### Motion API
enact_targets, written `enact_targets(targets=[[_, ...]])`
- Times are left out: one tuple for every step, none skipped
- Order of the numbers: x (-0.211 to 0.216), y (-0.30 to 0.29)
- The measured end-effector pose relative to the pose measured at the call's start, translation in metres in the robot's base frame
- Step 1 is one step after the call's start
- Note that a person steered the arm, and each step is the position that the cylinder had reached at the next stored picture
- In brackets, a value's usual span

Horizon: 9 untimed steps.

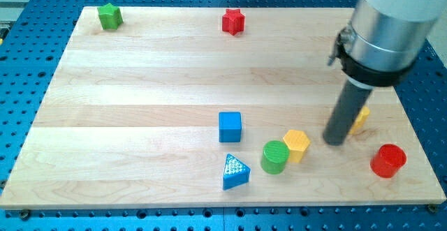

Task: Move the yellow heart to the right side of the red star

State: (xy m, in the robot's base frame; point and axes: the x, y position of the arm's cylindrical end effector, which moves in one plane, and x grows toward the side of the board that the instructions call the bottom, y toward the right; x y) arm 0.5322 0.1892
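Observation:
The red star [233,21] sits near the view's top edge of the wooden board, at the middle. The yellow heart [361,119] lies at the view's right, mostly hidden behind my rod; only its right part shows. My tip [336,142] rests on the board just left of and below the yellow heart, apparently touching it. The tip is far below and to the right of the red star.
A green star [110,16] sits at the top left. A blue cube [230,127], blue triangle [235,172], green cylinder [274,156] and yellow hexagon [297,144] cluster at bottom centre. A red cylinder [387,160] stands at bottom right. The board's right edge [426,147] is close.

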Motion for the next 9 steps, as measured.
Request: enact_targets(targets=[[-0.046, -0.002], [-0.103, -0.027], [-0.031, -0.007], [-0.042, 0.011], [-0.094, -0.014], [-0.056, -0.01], [-0.036, 0.03], [-0.097, 0.035], [-0.158, 0.031]])
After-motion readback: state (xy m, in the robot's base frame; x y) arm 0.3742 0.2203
